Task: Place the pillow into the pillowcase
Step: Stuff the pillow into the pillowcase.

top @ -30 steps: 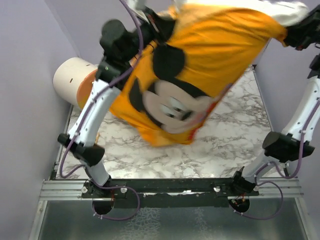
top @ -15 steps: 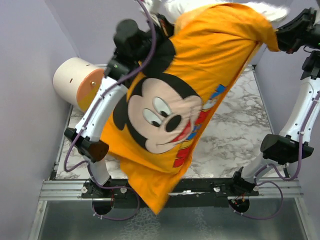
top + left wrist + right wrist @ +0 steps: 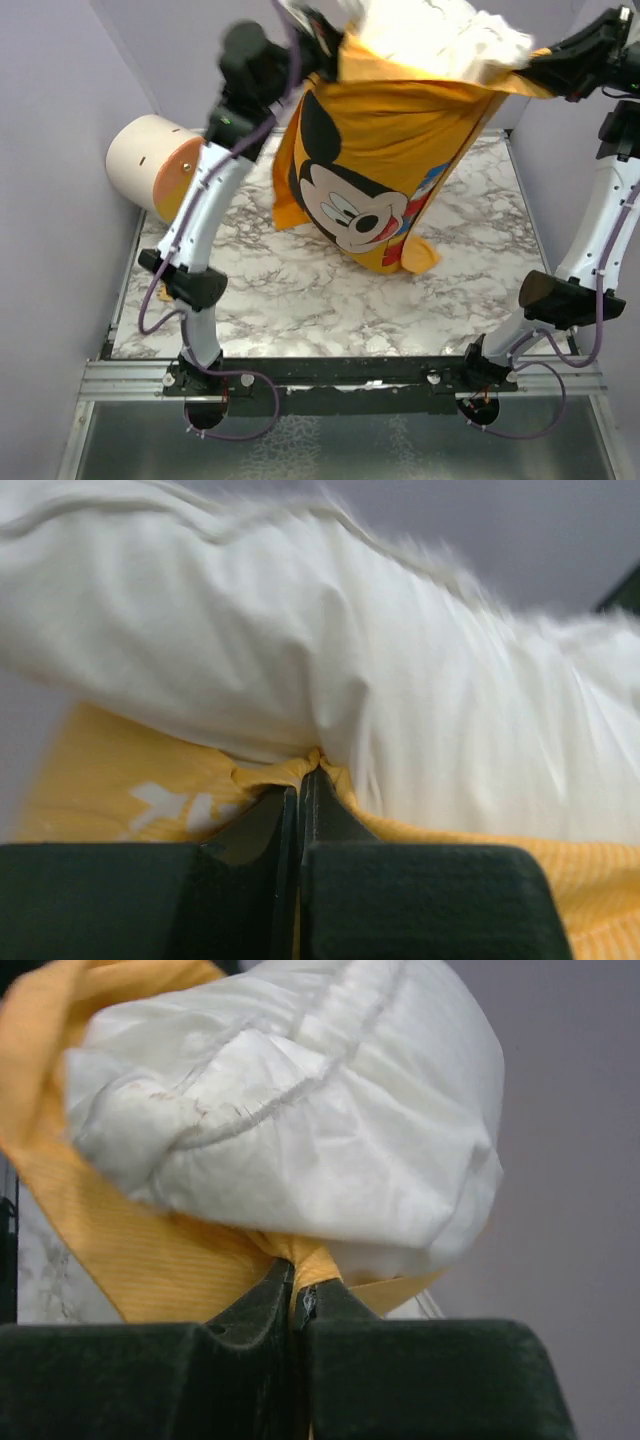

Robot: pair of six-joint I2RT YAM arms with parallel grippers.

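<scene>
Compared with half a second earlier, the pillowcase [image 3: 385, 160] is no longer swinging out toward the lower left of the frame. Its closed end, which was reaching the bottom rail, is now hanging over the middle of the desk [image 3: 300, 300]. More of the white pillow [image 3: 430, 40] is showing at the top centre.

The pillowcase is hanging in the upper middle of the frame, clear of the desk. Its long axis is running from the open mouth at the top edge down to the closed end at the centre. The printed face is pointing toward the camera.

The pillow is sitting in the mouth, bulging out above the orange rim.

The left hand [image 3: 302, 775] is pinching a fold of the rim, jaws tight together. The right hand [image 3: 297, 1280] is gripping the opposite rim likewise.

A cream-and-orange cylinder [image 3: 150, 165] is lying at the left.
</scene>
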